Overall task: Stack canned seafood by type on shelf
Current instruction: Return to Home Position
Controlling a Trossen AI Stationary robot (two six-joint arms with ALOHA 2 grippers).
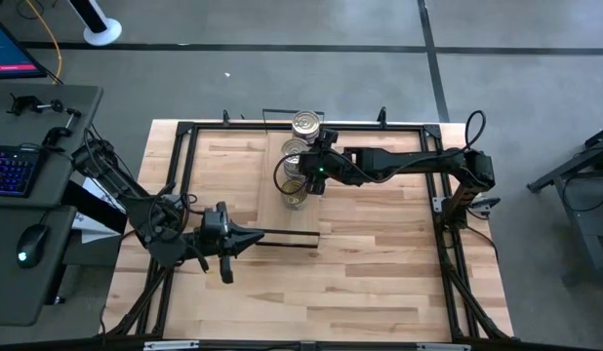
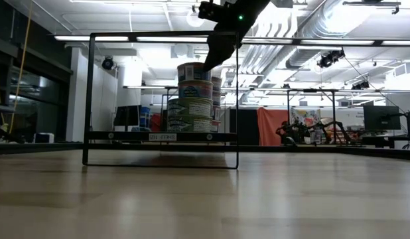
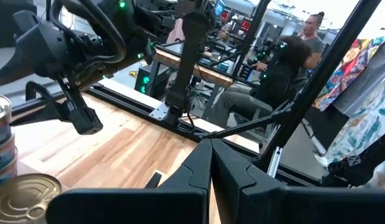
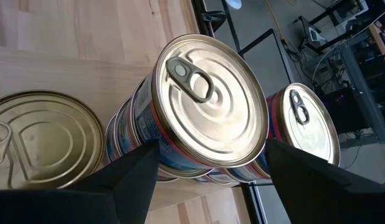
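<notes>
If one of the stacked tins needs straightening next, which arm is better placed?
Right. The right gripper hovers just over a stack's top tin, with its fingers open on either side. The left gripper is shut and sits farther from the stacks.

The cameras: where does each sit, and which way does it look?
High view: overhead, looking straight down; both arms show.
Low view: tabletop height, level toward the shelf; right gripper above.
Left wrist view: on the left arm, facing the right arm; left gripper shut.
Right wrist view: on the right arm, over the cans; fingers open.
All four see the cans.
</notes>
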